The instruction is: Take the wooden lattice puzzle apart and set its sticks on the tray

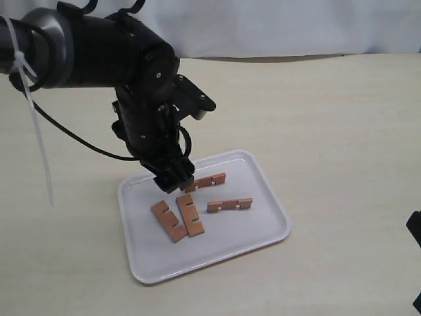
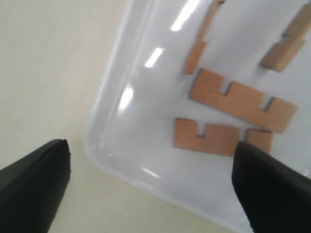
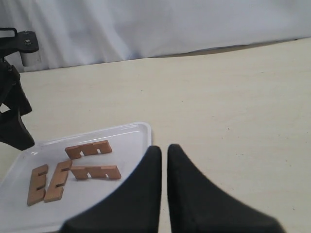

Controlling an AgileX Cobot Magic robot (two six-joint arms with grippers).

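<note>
No assembled lattice puzzle shows; its four notched reddish-brown sticks lie apart on the white tray (image 1: 253, 227). Two sticks (image 1: 169, 220) (image 1: 190, 214) lie side by side at the tray's left-middle. A third stick (image 1: 229, 205) is to their right, and a fourth stick (image 1: 209, 180) lies further back. My left gripper (image 1: 172, 178) hangs over the tray's back left part, open and empty; its wrist view shows the wide-spread fingers (image 2: 272, 189) over the tray corner (image 2: 121, 160) and sticks (image 2: 241, 100). My right gripper (image 3: 164, 148) is shut and empty, off the tray's right side.
The tray rests on a pale beige tabletop (image 1: 329, 118) with a white backdrop (image 1: 283, 26) behind it. The left arm's black body and cable (image 1: 79, 138) stand over the table's left part. A black piece of the right arm (image 1: 414, 227) shows at the right edge.
</note>
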